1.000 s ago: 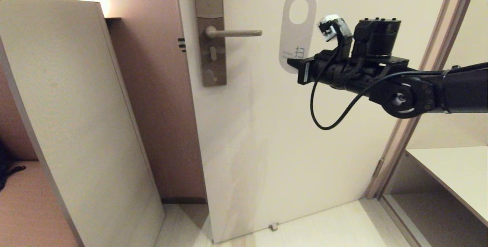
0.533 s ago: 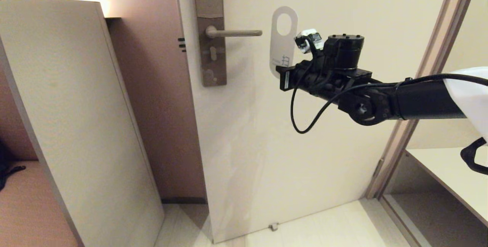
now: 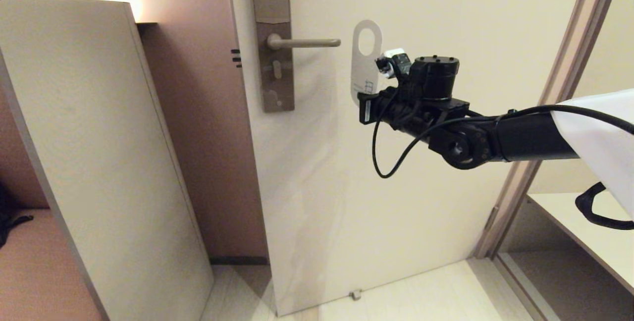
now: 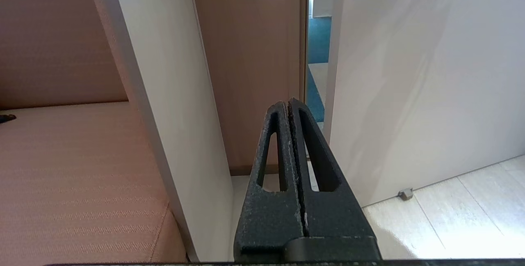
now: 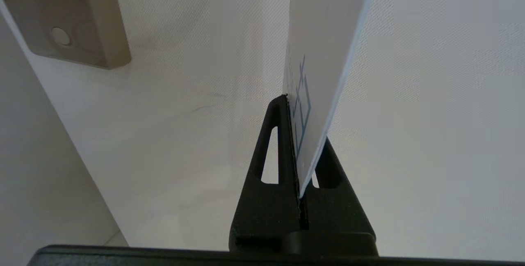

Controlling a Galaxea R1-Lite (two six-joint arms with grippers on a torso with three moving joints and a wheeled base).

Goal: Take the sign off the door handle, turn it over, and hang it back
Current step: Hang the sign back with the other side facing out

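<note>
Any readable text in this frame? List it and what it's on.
Sign, held in the right hand: a blue printed character near its lower end, partly hidden by the hand and seen edge-on, not readable.
Sign, small print beside that character: too small to read.
Door, handle, lock plate: no text visible.

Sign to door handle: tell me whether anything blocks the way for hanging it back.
Nothing visible does. The right gripper holds the sign by its lower end, upright, just past the free tip of the door handle. Only bare door shows between the sign's hole and that tip.
</note>
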